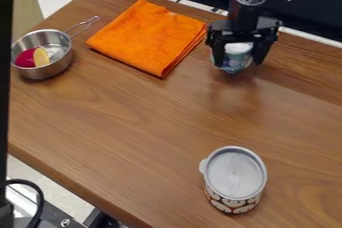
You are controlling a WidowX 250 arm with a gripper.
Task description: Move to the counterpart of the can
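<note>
At the upper right, the black gripper (238, 56) hangs down beside the orange cloth's right corner. Its two fingers stand on either side of a small can (236, 64) with a whitish top and a blue-green patterned side, and are shut on it. The fingers cover parts of the can's sides. Whether the can's bottom touches the table cannot be told.
An orange folded cloth (148, 37) lies left of the gripper. A metal pan (65, 52) at the far left holds a red and a yellow piece. A lidded cup (234, 177) with a patterned side stands near the front of the wooden table (127, 117).
</note>
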